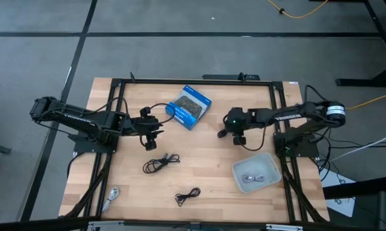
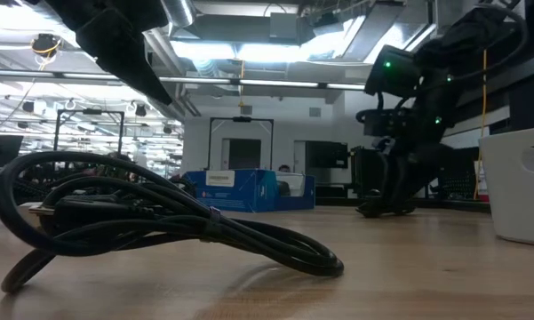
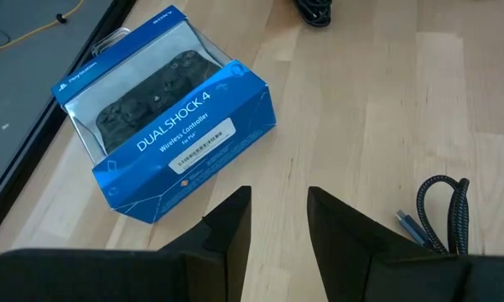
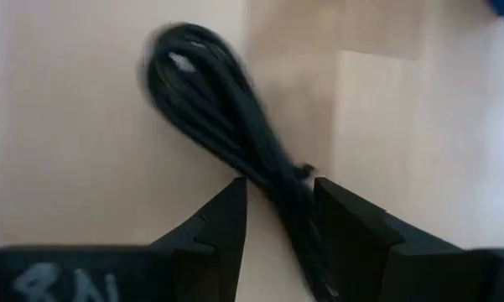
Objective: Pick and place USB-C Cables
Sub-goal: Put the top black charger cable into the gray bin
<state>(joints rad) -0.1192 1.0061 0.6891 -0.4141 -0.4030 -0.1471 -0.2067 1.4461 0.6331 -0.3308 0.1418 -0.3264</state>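
My right gripper (image 1: 236, 136) (image 4: 281, 184) is open and points steeply down just right of the table's middle. Its fingers stand on either side of a black USB-C cable (image 4: 210, 92) that lies in a long bundle on the wood; I cannot tell whether they touch it. My left gripper (image 1: 151, 142) (image 3: 278, 193) hangs open above the table, left of the middle, with nothing between its fingers. Two more black coils (image 1: 160, 163) (image 1: 187, 196) lie nearer the front edge. A pale cable (image 1: 112, 194) lies at the front left, and another (image 1: 252, 178) lies in the white tray (image 1: 237, 172).
A blue-and-black controller box (image 1: 189, 106) lies flat at the back middle, between the two arms. The white tray sits at the front right, close to the right arm's base. Bare wood stretches between the coils and the tray. A black frame (image 1: 193, 81) borders the table.
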